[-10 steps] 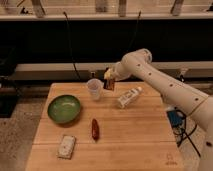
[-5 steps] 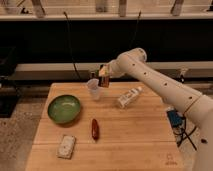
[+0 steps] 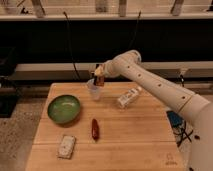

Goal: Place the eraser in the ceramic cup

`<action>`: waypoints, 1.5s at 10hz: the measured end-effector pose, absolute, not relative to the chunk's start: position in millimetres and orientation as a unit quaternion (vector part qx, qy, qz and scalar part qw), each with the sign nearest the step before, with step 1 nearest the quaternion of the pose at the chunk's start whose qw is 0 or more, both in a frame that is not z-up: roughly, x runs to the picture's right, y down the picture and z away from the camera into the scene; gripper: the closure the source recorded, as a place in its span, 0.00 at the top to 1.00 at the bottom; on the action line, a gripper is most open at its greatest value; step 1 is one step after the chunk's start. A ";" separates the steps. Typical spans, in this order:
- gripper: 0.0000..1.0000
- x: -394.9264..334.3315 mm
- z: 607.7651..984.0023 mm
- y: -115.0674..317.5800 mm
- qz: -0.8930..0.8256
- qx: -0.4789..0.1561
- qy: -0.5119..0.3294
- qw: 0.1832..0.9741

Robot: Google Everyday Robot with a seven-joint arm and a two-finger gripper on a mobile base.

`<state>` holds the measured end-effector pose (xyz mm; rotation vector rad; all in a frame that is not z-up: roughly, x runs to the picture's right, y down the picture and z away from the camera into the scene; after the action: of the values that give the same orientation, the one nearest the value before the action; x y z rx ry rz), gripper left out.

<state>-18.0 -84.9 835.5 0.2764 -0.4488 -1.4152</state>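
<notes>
Hand [image 3: 99, 75] grips one eraser [image 3: 100, 81] over cup [image 3: 94, 91].

The hand [image 3: 99, 76], gripping the eraser [image 3: 100, 80], hangs just above the ceramic cup [image 3: 94, 90] near the back edge of the bench [image 3: 135, 147], and the way down to the rim is open. The green bowl [image 3: 64, 108] stands by the left edge, the bottle [image 3: 128, 97] lies right of the cup, and the red oblong [image 3: 94, 128] and speckled slab [image 3: 66, 146] occupy the front-left. The front-right corner offers free room.
</notes>
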 end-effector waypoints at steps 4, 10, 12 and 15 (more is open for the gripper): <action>0.00 -32.2 848.8 -89.8 -0.641 0.138 -0.194 0.730; 0.23 -39.2 870.3 -97.1 -0.634 0.143 -0.192 0.735; 0.58 -41.2 883.0 -89.1 -0.631 0.140 -0.197 0.737; 0.80 -37.7 887.0 -84.7 -0.627 0.138 -0.203 0.740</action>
<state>-37.7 -84.7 887.0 0.3034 -0.4456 -1.3746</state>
